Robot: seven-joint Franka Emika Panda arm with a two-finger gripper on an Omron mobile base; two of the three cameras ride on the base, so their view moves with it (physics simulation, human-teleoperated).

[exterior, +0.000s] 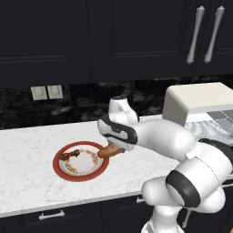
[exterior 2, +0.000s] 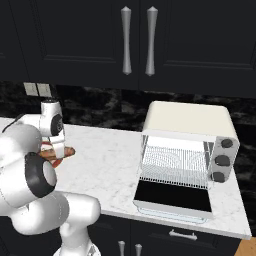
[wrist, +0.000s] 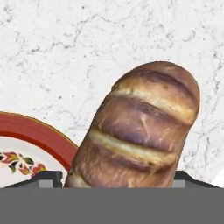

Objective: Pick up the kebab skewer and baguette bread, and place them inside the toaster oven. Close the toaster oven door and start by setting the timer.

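While your end effector (wrist: 116, 181) grips the baguette (wrist: 140, 131) in wide-set jaws past the plate (exterior: 59, 169) rim, bare worktop (exterior 2: 110, 165) lies toward the oven (exterior 2: 187, 145).

My workplace: home kitchen. Black wall cabinets (exterior 2: 165, 45) with silver handles (exterior 2: 137, 40), white marble counter (exterior: 27, 168), dark stone backsplash (exterior: 91, 98), wall outlets (exterior: 47, 92), toaster oven (exterior 2: 187, 160), patterned red-rimmed plate (exterior: 58, 169).

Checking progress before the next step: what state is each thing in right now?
baguette bread: between the gripper fingers, one end past the plate rim.
kebab skewer: lying on the plate.
toaster oven: rack bare.
toaster oven door: open, folded down flat.
gripper: jaws wide around the loaf.
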